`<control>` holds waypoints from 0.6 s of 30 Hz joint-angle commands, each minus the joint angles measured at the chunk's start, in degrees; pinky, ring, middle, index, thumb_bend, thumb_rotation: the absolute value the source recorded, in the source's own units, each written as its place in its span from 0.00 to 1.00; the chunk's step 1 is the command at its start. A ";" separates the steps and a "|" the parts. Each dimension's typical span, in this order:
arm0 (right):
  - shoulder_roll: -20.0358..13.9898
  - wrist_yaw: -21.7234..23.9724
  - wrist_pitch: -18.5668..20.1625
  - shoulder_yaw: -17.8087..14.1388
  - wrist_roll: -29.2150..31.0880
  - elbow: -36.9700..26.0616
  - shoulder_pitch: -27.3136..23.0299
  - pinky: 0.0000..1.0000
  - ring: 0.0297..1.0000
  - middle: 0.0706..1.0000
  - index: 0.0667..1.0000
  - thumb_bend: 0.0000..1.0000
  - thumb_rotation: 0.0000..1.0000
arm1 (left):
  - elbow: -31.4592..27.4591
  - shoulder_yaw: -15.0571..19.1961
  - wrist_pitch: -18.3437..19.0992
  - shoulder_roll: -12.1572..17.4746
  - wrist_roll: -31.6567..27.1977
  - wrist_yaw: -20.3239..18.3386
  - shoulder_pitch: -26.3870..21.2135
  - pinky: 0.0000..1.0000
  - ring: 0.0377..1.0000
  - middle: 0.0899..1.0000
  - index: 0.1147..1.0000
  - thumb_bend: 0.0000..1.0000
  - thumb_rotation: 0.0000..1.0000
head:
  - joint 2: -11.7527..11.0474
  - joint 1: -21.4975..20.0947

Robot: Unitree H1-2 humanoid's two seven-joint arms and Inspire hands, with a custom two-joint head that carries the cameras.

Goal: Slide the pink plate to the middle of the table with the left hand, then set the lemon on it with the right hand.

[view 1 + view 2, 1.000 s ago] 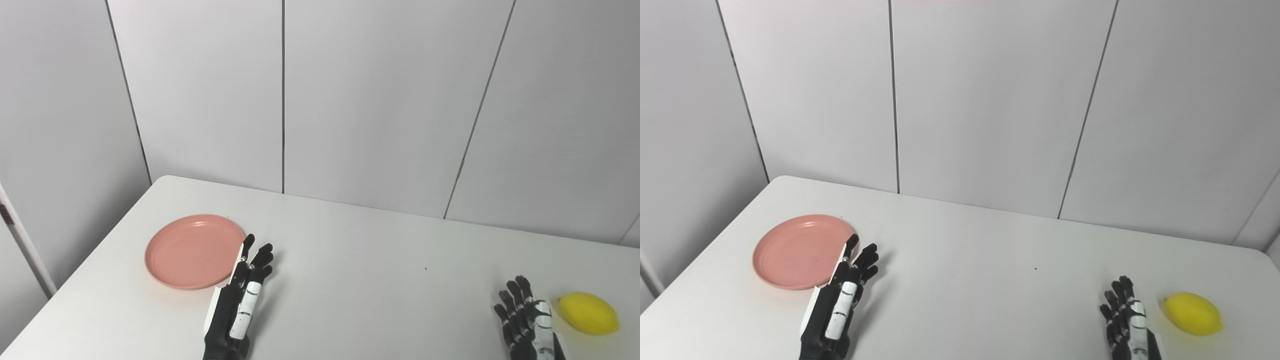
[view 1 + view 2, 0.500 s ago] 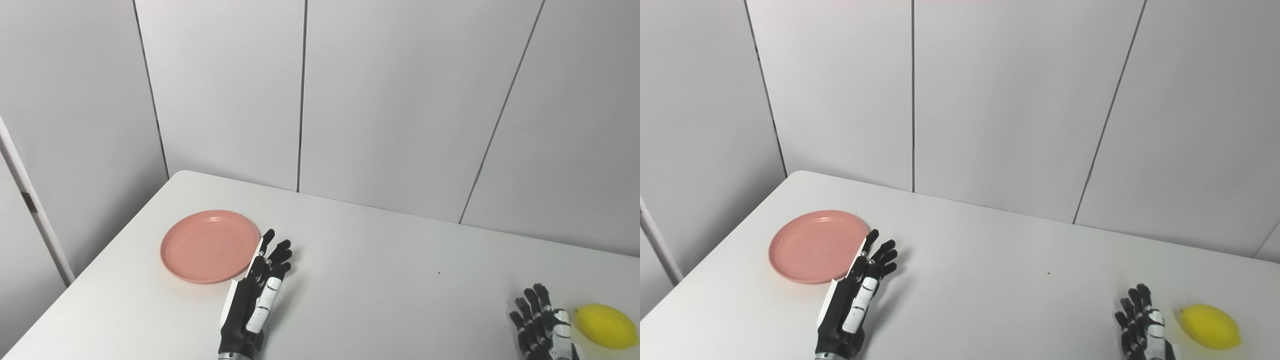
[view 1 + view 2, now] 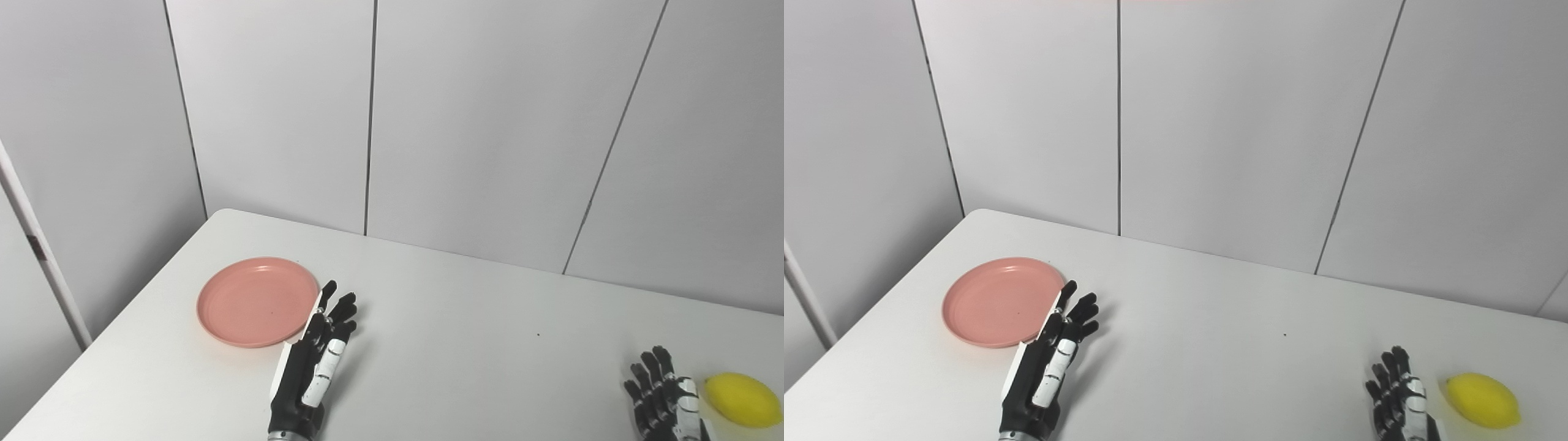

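A round pink plate [image 3: 257, 300] lies flat on the left part of the white table [image 3: 459, 324]. My left hand [image 3: 312, 367] stands open just right of the plate's near right rim, fingers stretched away from me; whether it touches the rim I cannot tell. A yellow lemon [image 3: 741, 400] lies near the table's front right corner. My right hand [image 3: 664, 398] is open just left of the lemon, holding nothing, and is partly cut off by the picture's bottom edge. In the right eye view the plate [image 3: 1001, 302], left hand [image 3: 1048, 367], lemon [image 3: 1482, 400] and right hand [image 3: 1399, 404] show the same layout.
Grey wall panels [image 3: 478, 122] rise directly behind the table's far edge. The table's left edge [image 3: 110, 331] runs diagonally close to the plate. A small dark speck [image 3: 538, 334] marks the tabletop right of centre.
The camera shifted between one second and half a second ago, moving the whole picture rightward. Since then nothing has visibly moved; plate, lemon and both hands keep their places.
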 commanded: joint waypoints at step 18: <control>1.11 1.52 -4.40 0.24 -0.04 7.11 3.42 1.00 1.00 1.00 1.00 0.77 1.00 | -0.21 1.10 14.99 1.59 -5.79 -1.43 3.71 0.93 0.93 0.94 0.95 0.70 0.77 | -1.69 0.68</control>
